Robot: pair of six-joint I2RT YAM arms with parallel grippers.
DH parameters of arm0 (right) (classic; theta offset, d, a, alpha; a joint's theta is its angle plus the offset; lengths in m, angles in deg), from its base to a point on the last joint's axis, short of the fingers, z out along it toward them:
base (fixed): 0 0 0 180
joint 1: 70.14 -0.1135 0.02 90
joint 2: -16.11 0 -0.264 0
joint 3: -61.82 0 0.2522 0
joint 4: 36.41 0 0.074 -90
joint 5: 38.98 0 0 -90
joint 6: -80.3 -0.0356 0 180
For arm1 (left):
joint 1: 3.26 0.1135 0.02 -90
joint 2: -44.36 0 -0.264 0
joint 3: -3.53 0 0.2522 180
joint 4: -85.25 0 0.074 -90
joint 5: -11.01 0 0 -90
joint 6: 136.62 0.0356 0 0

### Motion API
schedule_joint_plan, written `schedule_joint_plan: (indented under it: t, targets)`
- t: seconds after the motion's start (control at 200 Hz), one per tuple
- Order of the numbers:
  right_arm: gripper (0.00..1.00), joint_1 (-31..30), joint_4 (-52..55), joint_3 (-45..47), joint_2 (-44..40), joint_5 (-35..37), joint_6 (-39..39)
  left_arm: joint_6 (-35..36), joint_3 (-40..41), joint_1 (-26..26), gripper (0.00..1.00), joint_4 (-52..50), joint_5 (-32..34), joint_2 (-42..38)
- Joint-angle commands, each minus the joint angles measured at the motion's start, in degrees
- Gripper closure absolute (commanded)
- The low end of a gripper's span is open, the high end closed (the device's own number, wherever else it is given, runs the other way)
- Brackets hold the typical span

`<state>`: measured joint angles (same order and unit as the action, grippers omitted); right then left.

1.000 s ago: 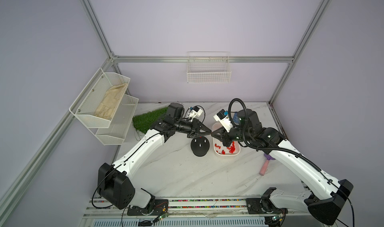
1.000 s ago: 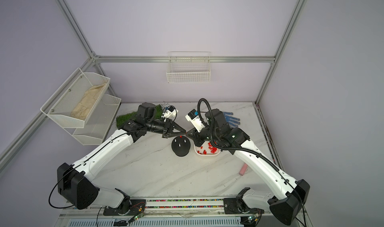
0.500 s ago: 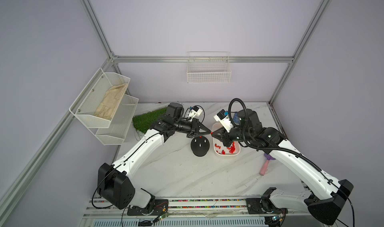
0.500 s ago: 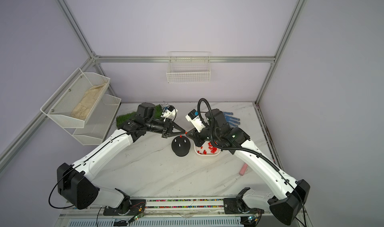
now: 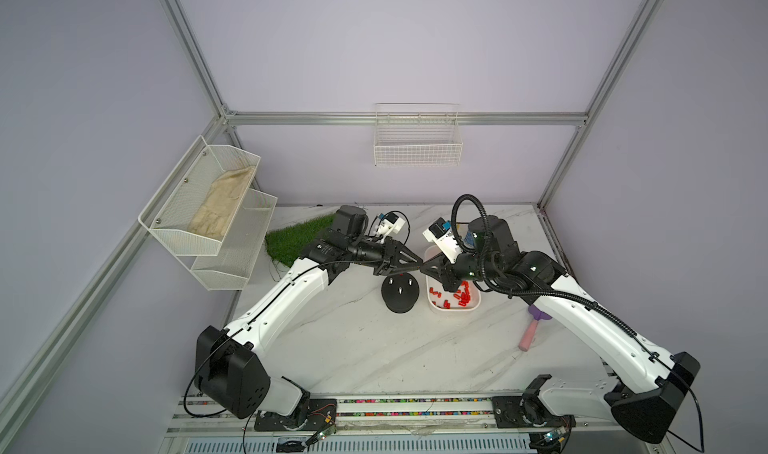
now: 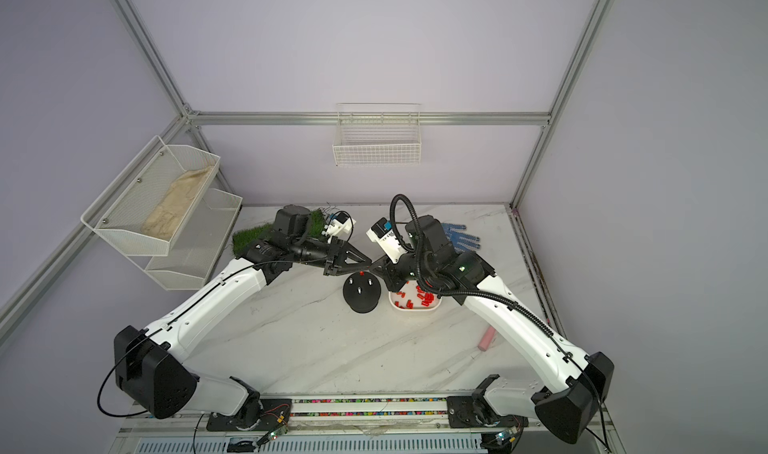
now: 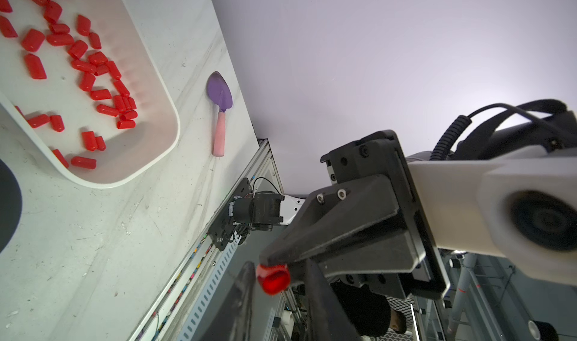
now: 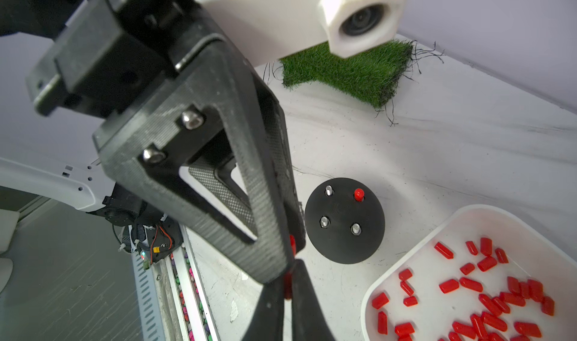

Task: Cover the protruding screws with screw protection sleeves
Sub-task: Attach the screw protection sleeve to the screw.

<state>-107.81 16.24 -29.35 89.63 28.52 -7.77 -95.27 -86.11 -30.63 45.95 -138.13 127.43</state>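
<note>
1. At 9 o'clock in both top views, a rack (image 5: 166, 223) hangs on the wall, with a cloth (image 5: 222, 206) in its upper bin.
2. A grass mat (image 5: 297, 242) lies at 10 o'clock from the base (image 5: 400, 302), partly under your left arm.
3. Your left gripper (image 5: 419, 263) hangs over the base's 12 o'clock edge, pointing to 3 o'clock. In the left wrist view its fingers (image 7: 237, 308) stand parted on either side of a sleeve (image 7: 274, 279). A gap shows beside it, so they are released, not pinching.
4. The sleeve is in the air where the two gripper tips meet, above the base.
5. The base stands mid-table (image 5: 353, 348). The right wrist view shows four screws (image 8: 324, 221): three bare and one under a red cap. In a top view the capped screw (image 6: 361, 272) sits at 12 o'clock of the group, and the bare ones at 9, 3 and 6.
6. Your right gripper (image 5: 425, 270) meets the left one tip to tip, pointing to 9 o'clock. Its fingers are clenched on the sleeve.
7. The tray (image 5: 454, 308) sits just beside the base at 3 o'clock, with loose sleeves (image 5: 463, 298) scattered inside.
8. A blue glove (image 6: 461, 237) lies at 1 o'clock from the tray. A trowel (image 5: 532, 331) lies at 4 o'clock, apart from it.
9. A wire basket (image 5: 417, 156) hangs on the back wall at 12 o'clock.
</note>
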Motion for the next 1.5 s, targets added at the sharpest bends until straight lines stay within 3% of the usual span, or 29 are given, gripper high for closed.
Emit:
schedule_joint_plan:
  t: [0.0, 0.25, 0.615, 0.905, 1.105, 1.285, 1.495]
  targets:
    - [0.9, -0.47, 1.08, -1.98, 0.23, 0.51, 2.02, 0.92, -3.93, -0.05, 0.77, 1.55, -0.9, -0.19]
    - [0.9, -0.56, 0.95, -2.64, 0.53, 1.08, 2.13, 1.16, -3.56, -0.01, 0.9, 1.61, -1.2, -0.38]
    - [0.88, -0.56, -1.14, -2.16, -0.45, -0.88, 1.23, 1.62, -2.87, -0.01, 1.0, 1.68, -1.14, -0.57]
    - [0.69, -0.54, -3.79, -0.82, -2.33, -0.15, -0.88, 0.83, -1.28, -0.02, 1.0, 3.36, 0.32, -1.46]
    - [0.65, -0.56, -6.87, 0.21, -5.15, 3.94, -3.2, -6.2, 3.62, 0.55, 1.0, 13.75, 2.16, -3.72]
    - [0.66, -0.39, -22.14, 8.45, -11.2, 12.21, -13.52, -18.18, 11.89, 1.99, 1.0, 31.52, 7.71, -6.27]
    - [0.7, 0.12, -34.27, 14.16, -11.15, 11.17, -25.76, -26.05, 18.69, 2.04, 1.0, 45.46, 13.85, -7.68]
